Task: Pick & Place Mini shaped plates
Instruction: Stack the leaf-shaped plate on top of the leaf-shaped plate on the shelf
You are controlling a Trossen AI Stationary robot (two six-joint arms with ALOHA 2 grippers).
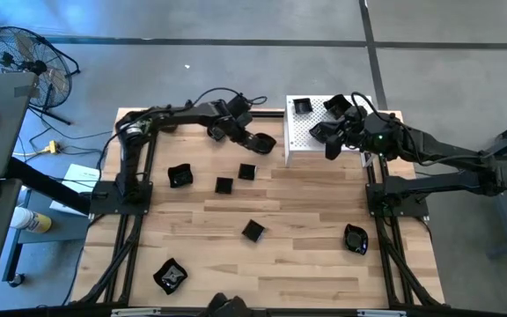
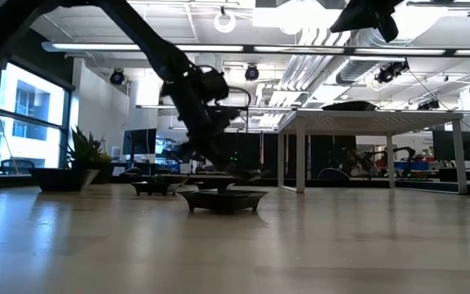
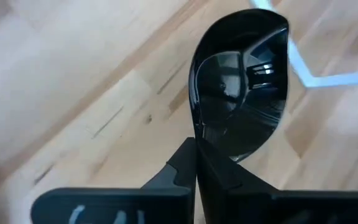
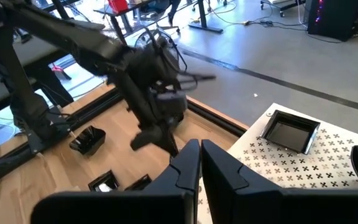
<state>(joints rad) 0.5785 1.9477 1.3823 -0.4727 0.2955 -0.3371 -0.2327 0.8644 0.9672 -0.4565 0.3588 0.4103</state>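
My left gripper [image 1: 246, 142] pinches a glossy oval plate [image 3: 241, 93] by its rim; my right gripper [image 4: 199, 163], fingers pressed together, hovers over the white perforated stand [image 1: 306, 134].

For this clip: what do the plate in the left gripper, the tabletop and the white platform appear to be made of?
Plate held by the left gripper: glossy black, mirror-like reflections, so probably glazed ceramic or hard plastic; can't tell which. Tabletop: pale wood planks with visible grain, satin sheen. White platform: thin matt white sheet patterned with small cross-shaped cutouts, likely painted metal.
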